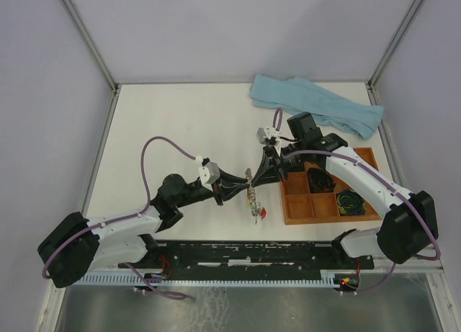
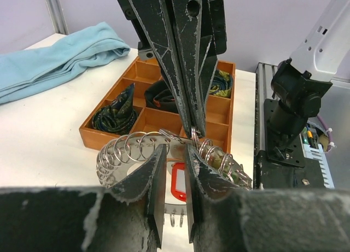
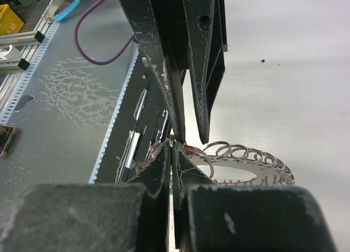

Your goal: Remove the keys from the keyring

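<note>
Opening left gripper at keyring (image 2: 117, 153) rim, jaws narrow; pinching a ring loop with right gripper (image 3: 172, 153), jaws nearly closed. Holding keyring over counter (image 1: 180, 123) beside wooden tray (image 1: 295, 218), red key (image 2: 179, 178) dangling.

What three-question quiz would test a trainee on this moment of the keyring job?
1. True or false: the keyring lies inside the tray.
2. In the left wrist view, the key seen through the left gripper is: A red, B green, C black.
3. On the table, what lies beyond the tray?

Key: 1 false, it is beside the tray; 2 A; 3 blue cloth.
</note>
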Motion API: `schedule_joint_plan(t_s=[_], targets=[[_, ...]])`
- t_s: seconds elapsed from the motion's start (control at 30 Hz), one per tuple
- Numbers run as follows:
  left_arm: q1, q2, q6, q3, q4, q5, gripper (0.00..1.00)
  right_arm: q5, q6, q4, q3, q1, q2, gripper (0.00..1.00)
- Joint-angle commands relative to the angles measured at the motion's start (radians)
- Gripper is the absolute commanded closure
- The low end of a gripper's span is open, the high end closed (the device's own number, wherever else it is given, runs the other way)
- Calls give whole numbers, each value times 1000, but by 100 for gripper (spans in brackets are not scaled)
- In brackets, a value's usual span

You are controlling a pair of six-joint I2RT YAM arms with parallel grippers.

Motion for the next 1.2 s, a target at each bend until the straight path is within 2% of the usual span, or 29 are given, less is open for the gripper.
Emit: schedule_joint_plan(t_s=[0.0, 1.17], targets=[[1, -1, 9, 19, 79, 61, 73, -60, -15, 20, 46, 4, -7, 99], [2, -64, 32, -17, 18, 87, 68, -62, -17, 17, 45, 3, -7, 99]])
